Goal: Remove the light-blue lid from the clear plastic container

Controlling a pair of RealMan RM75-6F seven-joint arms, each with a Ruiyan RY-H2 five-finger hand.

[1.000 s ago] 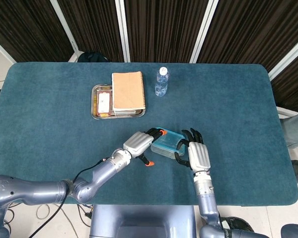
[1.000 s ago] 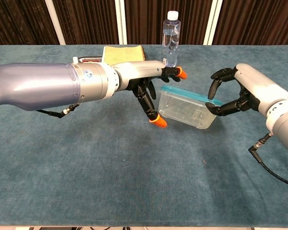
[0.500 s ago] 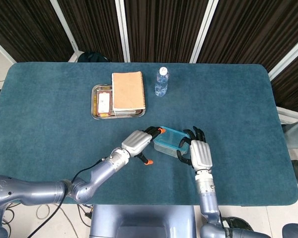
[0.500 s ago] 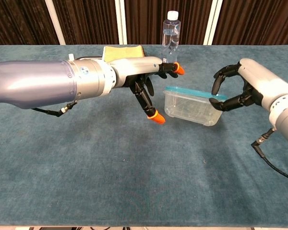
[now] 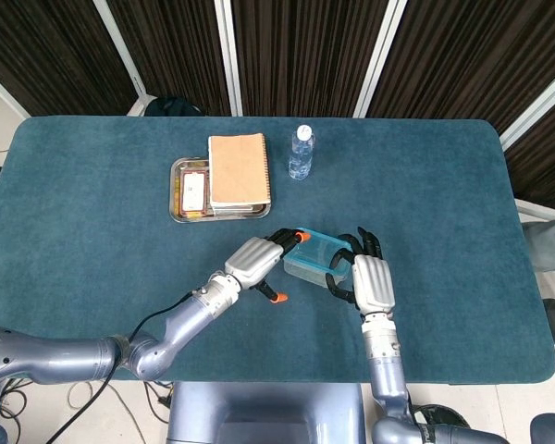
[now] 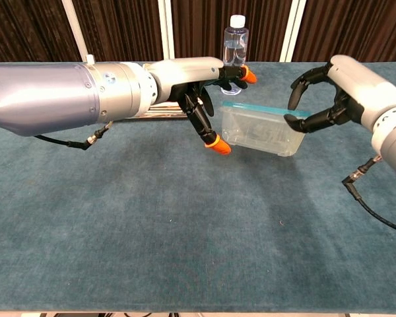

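Observation:
The clear plastic container (image 5: 307,262) (image 6: 256,135) with its light-blue lid (image 5: 318,248) (image 6: 264,109) on top sits between my two hands. My right hand (image 5: 371,282) (image 6: 327,99) grips the container's right end, fingers over the lid edge and thumb on the side wall. My left hand (image 5: 251,261) (image 6: 201,89) is spread around the left end. One orange-tipped finger (image 6: 248,76) reaches past the lid's far corner. The orange-tipped thumb (image 6: 217,144) hangs by the near left corner, with a small gap in the head view. The container looks tilted and slightly raised.
A water bottle (image 5: 301,154) (image 6: 234,46) stands behind the container. At the back left a metal tray (image 5: 178,190) carries a tan notebook (image 5: 240,171). Blue cloth covers the table (image 5: 425,185).
The container is still tilted and has moved up and away from me in my right hand. My left hand has followed alongside its left end.

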